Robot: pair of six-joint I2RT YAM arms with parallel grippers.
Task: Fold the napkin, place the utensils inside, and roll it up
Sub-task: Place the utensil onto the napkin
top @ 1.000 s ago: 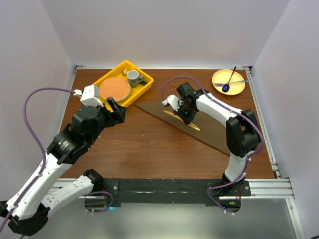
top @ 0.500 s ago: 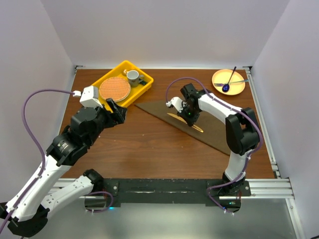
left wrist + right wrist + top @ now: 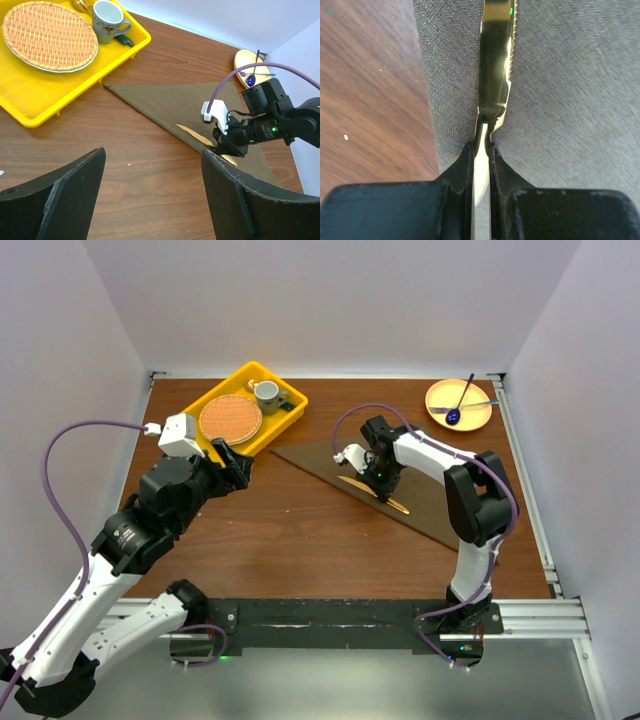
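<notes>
Right pincer point(image 3: 481, 149) on serrated gold knife point(image 3: 496, 60)

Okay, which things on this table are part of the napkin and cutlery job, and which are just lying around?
In use: napkin; gold knife on it; right end effector gripping the knife.
Lying about: yellow tray, woven mat, mug, orange plate, dark blue spoon.

top view looks down on the whole table point(image 3: 300, 530) — left wrist slants in, right wrist hugs the shared napkin point(image 3: 560, 75).
</notes>
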